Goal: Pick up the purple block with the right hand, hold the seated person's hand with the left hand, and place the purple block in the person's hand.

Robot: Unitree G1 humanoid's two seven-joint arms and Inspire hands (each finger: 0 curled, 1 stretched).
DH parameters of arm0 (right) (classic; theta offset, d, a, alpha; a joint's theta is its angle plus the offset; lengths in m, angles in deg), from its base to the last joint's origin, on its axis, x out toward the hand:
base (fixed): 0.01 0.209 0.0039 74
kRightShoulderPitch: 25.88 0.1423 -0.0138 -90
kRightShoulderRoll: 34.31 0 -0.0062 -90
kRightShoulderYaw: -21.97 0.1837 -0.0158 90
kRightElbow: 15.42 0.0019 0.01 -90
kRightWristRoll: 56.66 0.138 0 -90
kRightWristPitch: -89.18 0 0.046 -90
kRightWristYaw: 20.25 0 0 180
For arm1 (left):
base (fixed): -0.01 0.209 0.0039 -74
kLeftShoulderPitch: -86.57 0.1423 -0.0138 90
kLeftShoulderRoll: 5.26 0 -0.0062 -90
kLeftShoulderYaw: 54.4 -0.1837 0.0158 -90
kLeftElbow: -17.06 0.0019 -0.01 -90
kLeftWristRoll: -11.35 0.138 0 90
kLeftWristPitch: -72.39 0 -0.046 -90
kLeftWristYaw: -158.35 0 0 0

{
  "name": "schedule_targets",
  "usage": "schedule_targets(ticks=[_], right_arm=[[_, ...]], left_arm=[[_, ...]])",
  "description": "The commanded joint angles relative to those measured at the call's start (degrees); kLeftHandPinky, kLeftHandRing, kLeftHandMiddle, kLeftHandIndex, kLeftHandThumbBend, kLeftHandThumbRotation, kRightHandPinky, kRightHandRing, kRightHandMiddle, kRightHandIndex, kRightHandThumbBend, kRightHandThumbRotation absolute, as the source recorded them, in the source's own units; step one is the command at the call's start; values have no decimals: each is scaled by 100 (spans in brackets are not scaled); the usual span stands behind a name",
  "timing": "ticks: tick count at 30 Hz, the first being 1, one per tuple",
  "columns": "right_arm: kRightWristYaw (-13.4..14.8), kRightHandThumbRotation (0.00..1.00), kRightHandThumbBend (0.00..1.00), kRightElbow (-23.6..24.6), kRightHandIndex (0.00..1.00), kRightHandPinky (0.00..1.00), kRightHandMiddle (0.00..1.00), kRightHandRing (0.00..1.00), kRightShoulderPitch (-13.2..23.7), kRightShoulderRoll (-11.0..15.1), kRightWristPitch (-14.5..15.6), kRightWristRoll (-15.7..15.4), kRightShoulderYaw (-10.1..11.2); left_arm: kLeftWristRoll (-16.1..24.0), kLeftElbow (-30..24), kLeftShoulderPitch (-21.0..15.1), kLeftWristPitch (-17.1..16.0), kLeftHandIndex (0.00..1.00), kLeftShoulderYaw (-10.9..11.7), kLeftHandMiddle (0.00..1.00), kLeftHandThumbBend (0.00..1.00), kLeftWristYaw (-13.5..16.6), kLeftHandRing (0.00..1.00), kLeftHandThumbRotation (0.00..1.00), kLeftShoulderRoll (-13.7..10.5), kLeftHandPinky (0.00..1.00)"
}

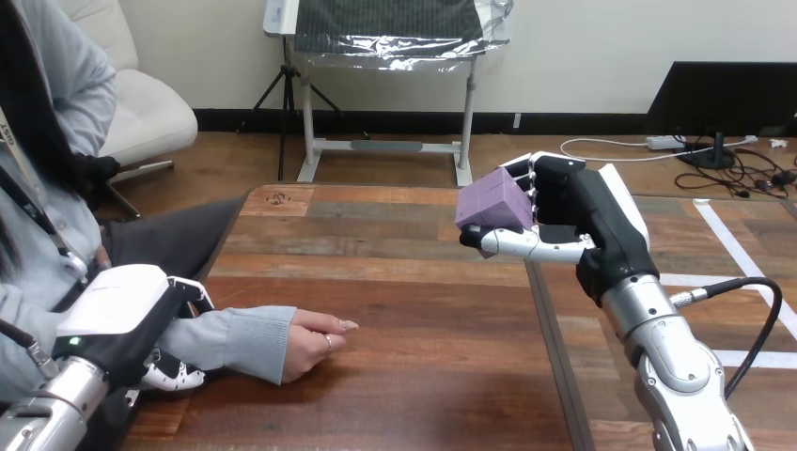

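Both robot hands were occupied. The right hand (587, 221) was raised over the wooden table (423, 385), right of its middle and towards the far edge, with the purple block (493, 200) gripped in it. Its fingers (538, 175) were curled against the block's right side and the thumb (526, 245) lay along its underside, so the block stuck out to the left of the palm, clear of the tabletop. The block sat slightly tilted in that grasp.

At the table's near left corner the left hand (122, 315) was closed round the person's forearm (230, 338), over the grey sleeve. A black part of the hand lay across the top of the sleeve, and black-and-white fingers (175, 378) showed beneath it. The person's hand (310, 346) rested on the table just past the cuff, its fingers loosely curled and pointing right. The purple block and the person's hand were well apart, the block farther back and to the right.
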Motion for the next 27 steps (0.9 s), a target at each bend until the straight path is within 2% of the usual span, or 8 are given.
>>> schedule_targets(ticks=[1, 11, 21, 27], right_arm=[[28, 0, 78, 308, 48, 35, 44, 38, 184, -60, -67, 53, 104], [73, 0, 78, 374, 48, 34, 44, 38, 179, -105, 96, 50, 113], [80, 0, 78, 335, 48, 34, 44, 37, 194, -130, 71, 38, 112], [88, 0, 78, 332, 48, 34, 44, 37, 198, -149, 87, 31, 106]], left_arm=[[-41, 172, -312, -9, 50, -117, 47, 100, -57, 42, 4, 41, 39], [-9, 244, -323, -136, 43, -214, 42, 100, 186, 37, 0, 57, 32], [-122, 246, -296, -160, 41, -192, 41, 97, -3, 35, 0, 104, 30], [-249, 227, -258, -359, 44, -152, 41, 96, -59, 34, 0, 135, 28]])
